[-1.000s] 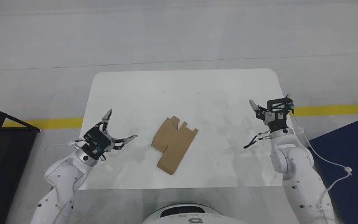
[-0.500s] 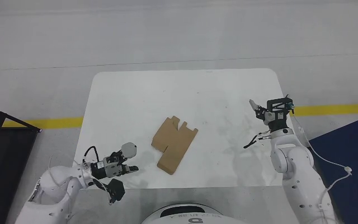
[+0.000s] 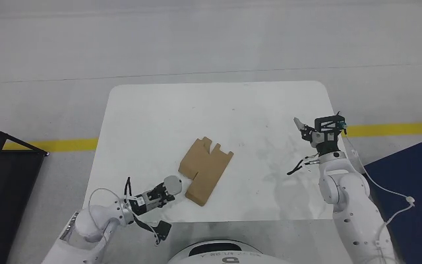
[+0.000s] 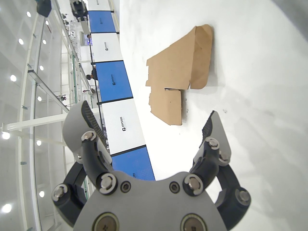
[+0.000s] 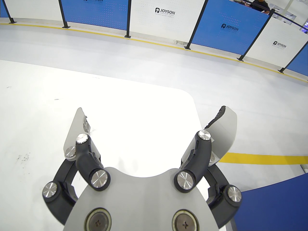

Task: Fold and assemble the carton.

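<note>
A flat brown cardboard carton (image 3: 206, 170) lies unfolded near the front middle of the white table (image 3: 264, 112). My left gripper (image 3: 167, 206) is at the table's front edge, just left of the carton, turned on its side and open with nothing in it. In the left wrist view the carton (image 4: 182, 66) lies flat a short way beyond the open left gripper (image 4: 147, 111), apart from it. My right gripper (image 3: 293, 146) stands open over the table's right side, well away from the carton. The right gripper (image 5: 152, 110) is over bare table (image 5: 48, 92) near a rounded corner.
A yellow line (image 3: 62, 144) runs across the floor on both sides of the table. A dark object (image 3: 13, 171) sits by the left edge and a blue mat (image 3: 402, 171) at the right. Blue and white barrier panels (image 5: 154, 8) stand beyond the floor.
My left arm has swung from the table's left edge round to its front edge, close to the carton, with its gripper turned sideways. The right arm and the carton have not moved.
</note>
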